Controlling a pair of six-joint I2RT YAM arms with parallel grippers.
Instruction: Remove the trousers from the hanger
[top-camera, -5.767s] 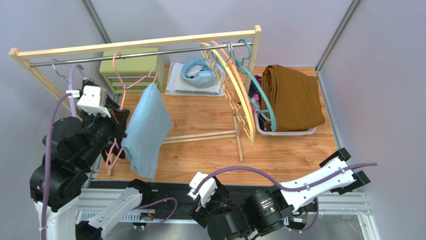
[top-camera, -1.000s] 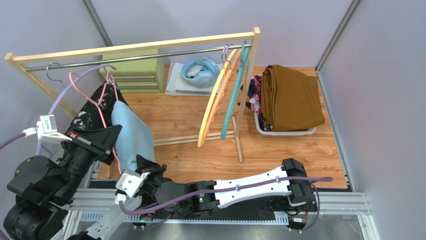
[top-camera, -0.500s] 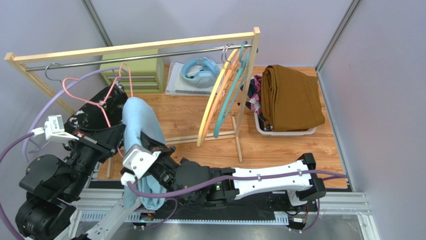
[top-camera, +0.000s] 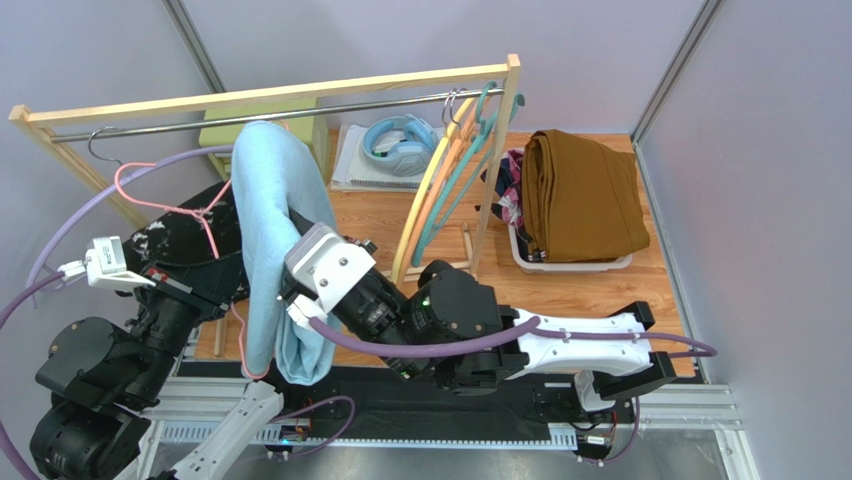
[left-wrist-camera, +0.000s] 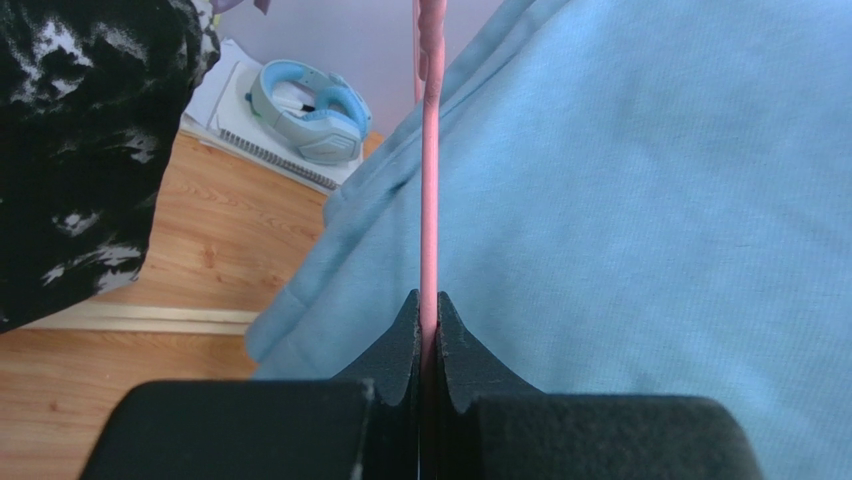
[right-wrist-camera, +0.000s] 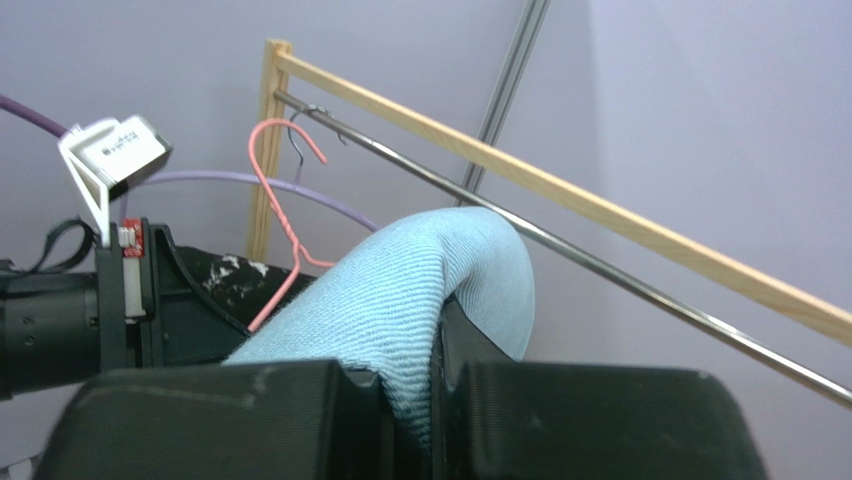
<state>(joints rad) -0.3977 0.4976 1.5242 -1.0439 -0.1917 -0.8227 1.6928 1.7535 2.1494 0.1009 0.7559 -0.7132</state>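
No text, label, brand or number can be read in any view. The white camera box (right-wrist-camera: 118, 152) seen from the right wrist carries a few dark marks, perhaps print, but they are too small and blurred.

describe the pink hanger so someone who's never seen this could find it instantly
Start at the wooden clothes rack with the metal rail and go to its left end. Below the rail there, the thin pink wire hanger is pinched in the left gripper, beside the light blue trousers. It is the only pink one; the peach hanger and teal hanger hang at the right end.
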